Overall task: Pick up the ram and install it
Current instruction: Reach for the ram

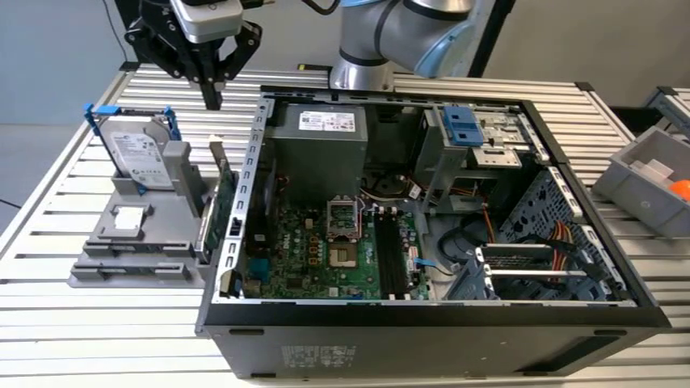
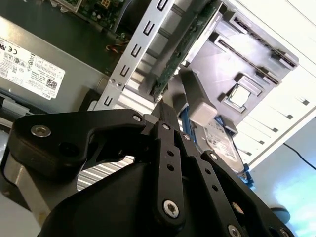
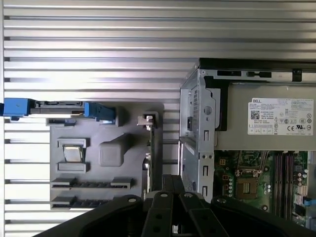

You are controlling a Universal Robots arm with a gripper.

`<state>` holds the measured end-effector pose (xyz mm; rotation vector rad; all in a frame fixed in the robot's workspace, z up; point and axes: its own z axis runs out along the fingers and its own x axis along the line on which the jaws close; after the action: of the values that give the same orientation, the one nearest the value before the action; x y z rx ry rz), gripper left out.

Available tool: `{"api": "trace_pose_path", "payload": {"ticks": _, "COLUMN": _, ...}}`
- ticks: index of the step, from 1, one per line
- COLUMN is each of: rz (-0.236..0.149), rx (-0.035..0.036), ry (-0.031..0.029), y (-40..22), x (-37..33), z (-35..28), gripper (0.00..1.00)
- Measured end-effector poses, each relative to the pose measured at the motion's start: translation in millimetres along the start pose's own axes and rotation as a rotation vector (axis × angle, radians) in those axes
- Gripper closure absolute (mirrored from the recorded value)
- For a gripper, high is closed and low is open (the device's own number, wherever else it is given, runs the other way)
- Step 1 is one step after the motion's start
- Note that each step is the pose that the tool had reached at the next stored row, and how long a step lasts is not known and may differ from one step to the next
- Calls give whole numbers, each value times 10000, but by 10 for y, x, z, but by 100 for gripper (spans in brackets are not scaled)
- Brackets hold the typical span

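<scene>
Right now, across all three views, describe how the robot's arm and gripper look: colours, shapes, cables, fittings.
The arm is smooth silver-grey tubing with pale blue caps at its joints; a black cable curves beside it. The gripper is matt black: angular linked bars joined by round silver pins, narrowing to slim straight fingers, under a silver-grey body.

The worktop (image 1: 97, 339) is pale silver, ribbed in parallel slats; the parts stand (image 1: 119, 259) on it is plain grey; the hard drive (image 1: 140, 152) is silver in a bright blue frame (image 3: 14, 107). The computer case (image 1: 431, 331) is black, its motherboard (image 1: 307, 250) green; the power supply (image 1: 318, 162) is grey with a white label (image 1: 326, 121); the gripper (image 1: 212, 100) is black.
</scene>
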<state>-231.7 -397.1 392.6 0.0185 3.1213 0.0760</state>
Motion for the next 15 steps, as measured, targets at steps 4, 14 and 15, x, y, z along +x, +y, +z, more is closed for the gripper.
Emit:
{"api": "trace_pose_path", "payload": {"ticks": 4, "rz": -23, "rx": -1, "ry": 1, "y": 0, "x": 41, "z": -1, "gripper": 100}}
{"api": "trace_pose_path", "payload": {"ticks": 14, "rz": -60, "rx": -1, "ry": 3, "y": -1, "x": 141, "z": -3, "gripper": 100}}
{"api": "trace_pose_path", "payload": {"ticks": 15, "rz": -63, "rx": -1, "ry": 3, "y": -2, "x": 152, "z": -3, "gripper": 100}}
